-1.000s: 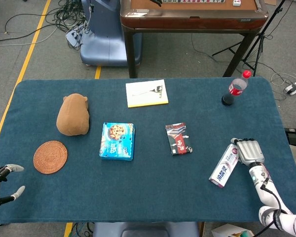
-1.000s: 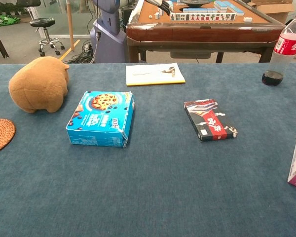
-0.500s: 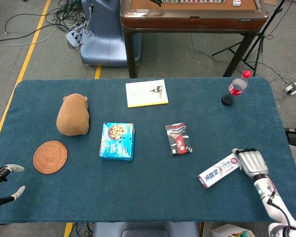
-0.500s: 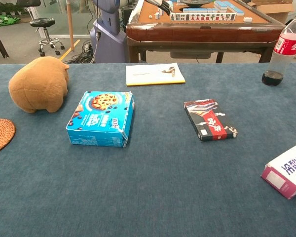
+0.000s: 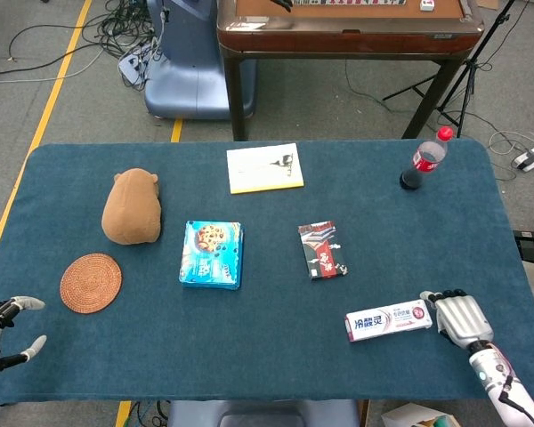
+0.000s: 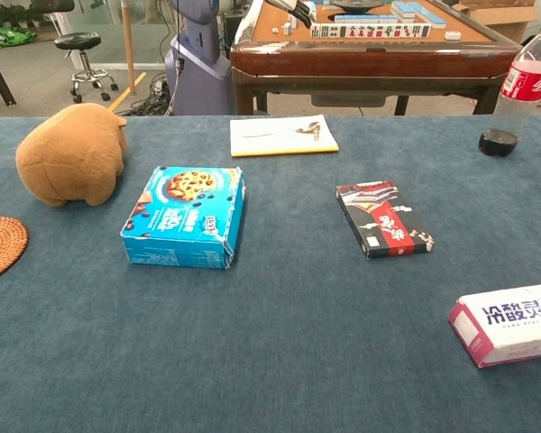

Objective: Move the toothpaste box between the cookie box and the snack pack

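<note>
Head view shows the toothpaste box [image 5: 389, 320] lying flat near the table's [image 5: 276, 356] front edge, lengthwise left to right, its right end against the fingers of the right hand [image 5: 459, 315]. That hand's fingers curl toward the box end; whether they grip it or only touch it I cannot tell. The box sits in front of the snack pack [image 5: 321, 250], well apart from the cookie box [image 5: 212, 253]. At the front left corner, the left hand [image 5: 4, 327] hovers above the table top with fingers spread, holding nothing. In the chest view, the toothpaste box [image 6: 507, 323] is cut off by the right border and neither hand appears.
</note>
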Motion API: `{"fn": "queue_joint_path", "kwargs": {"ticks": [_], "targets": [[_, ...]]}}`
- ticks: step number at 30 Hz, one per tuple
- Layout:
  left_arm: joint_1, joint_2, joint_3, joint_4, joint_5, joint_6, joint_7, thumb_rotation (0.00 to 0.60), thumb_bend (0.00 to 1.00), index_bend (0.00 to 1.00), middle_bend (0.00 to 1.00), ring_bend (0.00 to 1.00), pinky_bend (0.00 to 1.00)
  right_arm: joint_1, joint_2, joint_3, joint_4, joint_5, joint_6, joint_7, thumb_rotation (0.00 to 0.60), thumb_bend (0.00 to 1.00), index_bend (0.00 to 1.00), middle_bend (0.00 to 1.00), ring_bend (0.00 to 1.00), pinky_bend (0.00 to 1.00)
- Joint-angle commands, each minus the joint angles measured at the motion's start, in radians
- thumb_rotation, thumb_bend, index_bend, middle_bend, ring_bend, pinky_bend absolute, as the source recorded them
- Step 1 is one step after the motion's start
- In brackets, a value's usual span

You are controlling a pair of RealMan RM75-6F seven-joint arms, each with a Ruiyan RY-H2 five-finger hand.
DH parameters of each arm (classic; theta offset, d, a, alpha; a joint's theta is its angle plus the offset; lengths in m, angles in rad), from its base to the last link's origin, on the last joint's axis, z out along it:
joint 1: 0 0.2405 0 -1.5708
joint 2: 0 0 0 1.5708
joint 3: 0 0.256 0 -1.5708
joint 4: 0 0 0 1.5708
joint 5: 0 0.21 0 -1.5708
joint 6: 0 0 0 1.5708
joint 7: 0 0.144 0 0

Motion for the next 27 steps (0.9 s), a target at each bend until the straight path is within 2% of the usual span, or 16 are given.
{"fn": "queue_joint_path", "kwargs": {"ticks": [1,17,27], "targets": [[0.000,0.000,0.000,-0.001,0.001,0.001,0.001,0.600,0.27,0.35,0.34,0.33,0.46,-0.017,0.011,-0.011,-0.002,-0.024,0.009,0.020,0.600,1.00,0.24,0.36,0.26,0.25],[0.000,-0.001,0.002,-0.007,0.002,0.000,0.012,0.600,0.27,0.35,0.34,0.33,0.46,-0.077,0.036,-0.021,0.015,-0.108,0.049,0.080,0.600,1.00,0.24,0.36,0.26,0.25],[0.000,-0.002,0.002,-0.008,0.002,-0.001,0.013,0.600,0.27,0.35,0.34,0.33,0.46,-0.096,0.034,-0.039,0.030,-0.174,0.042,0.139,0.600,1.00,0.22,0.26,0.20,0.25]]}}
